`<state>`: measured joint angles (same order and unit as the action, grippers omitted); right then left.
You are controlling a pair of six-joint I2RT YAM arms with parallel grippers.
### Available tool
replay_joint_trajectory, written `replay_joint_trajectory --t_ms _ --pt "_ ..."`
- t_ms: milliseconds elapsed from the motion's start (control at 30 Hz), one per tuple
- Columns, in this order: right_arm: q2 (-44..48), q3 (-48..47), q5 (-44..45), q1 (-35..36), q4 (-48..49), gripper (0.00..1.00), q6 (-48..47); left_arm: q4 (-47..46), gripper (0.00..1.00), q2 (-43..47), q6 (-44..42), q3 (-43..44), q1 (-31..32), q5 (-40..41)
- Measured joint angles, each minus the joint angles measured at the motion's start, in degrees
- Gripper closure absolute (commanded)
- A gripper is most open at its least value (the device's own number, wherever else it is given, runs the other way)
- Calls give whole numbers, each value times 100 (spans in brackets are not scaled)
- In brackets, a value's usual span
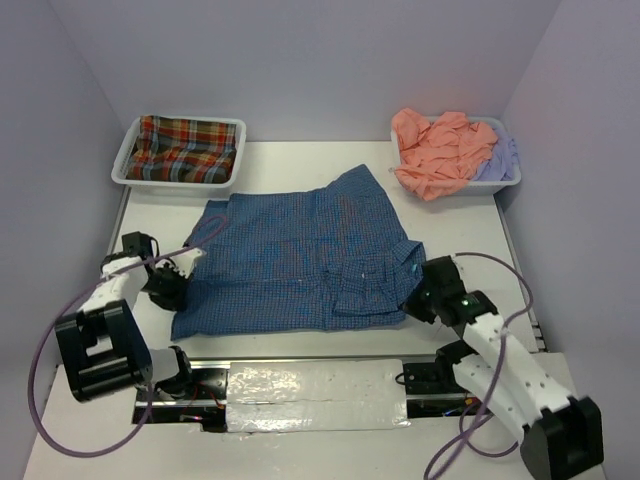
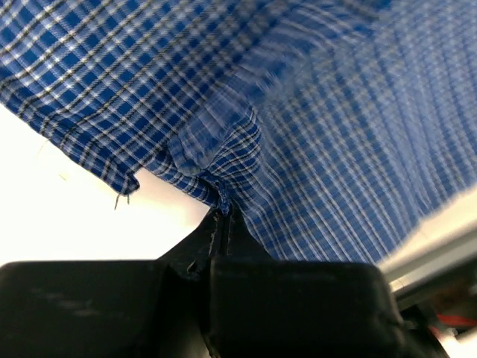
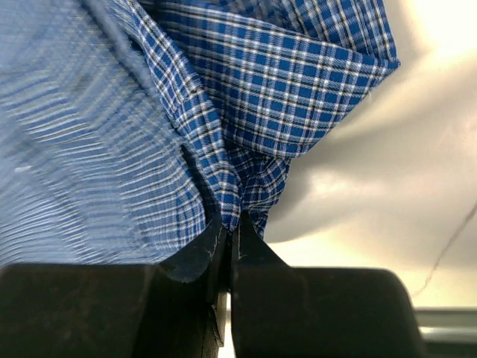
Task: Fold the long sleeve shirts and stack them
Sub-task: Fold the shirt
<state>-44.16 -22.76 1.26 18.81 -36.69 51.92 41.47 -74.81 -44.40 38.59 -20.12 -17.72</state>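
Note:
The blue checked shirt (image 1: pixel 300 255) lies spread on the table's middle, partly folded. My left gripper (image 1: pixel 188 262) is shut on its left edge; the left wrist view shows the cloth (image 2: pixel 223 160) pinched at the fingertips (image 2: pixel 222 216). My right gripper (image 1: pixel 412 290) is shut on its right edge by the cuff; the right wrist view shows a bunched fold (image 3: pixel 246 149) between the fingertips (image 3: pixel 232 224). The red-green plaid shirt (image 1: pixel 185 150) lies in the back left tray. The salmon orange shirt (image 1: pixel 435 150) and the pale lavender shirt (image 1: pixel 497 160) are heaped in the back right tray.
A white tray (image 1: pixel 128 172) stands at the back left and another white tray (image 1: pixel 505 183) at the back right. Purple cables loop beside both arms. A metal rail (image 1: pixel 310 385) runs along the near table edge. Walls close in on both sides.

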Motion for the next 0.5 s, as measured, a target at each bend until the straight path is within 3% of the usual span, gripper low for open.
replay_joint_trajectory --t_ms 267,333,367,433,467,500 --pt "2411 -354 44 109 -1674 100 527 1182 98 1578 -675 -13 2 -26" --pt "2704 -577 50 116 -2041 100 577 1421 86 1751 -802 -13 2 28" --pt "2793 -662 46 120 -2192 100 577 1519 74 1799 -841 -13 2 70" --pt "2874 -723 15 120 -2369 97 568 1652 61 1832 -957 -13 2 131" --pt "2883 -721 -37 120 -2459 84 566 1709 44 1834 -981 -13 2 175" --pt "2881 -715 -107 120 -2551 76 562 1742 36 1832 -1036 -13 2 210"
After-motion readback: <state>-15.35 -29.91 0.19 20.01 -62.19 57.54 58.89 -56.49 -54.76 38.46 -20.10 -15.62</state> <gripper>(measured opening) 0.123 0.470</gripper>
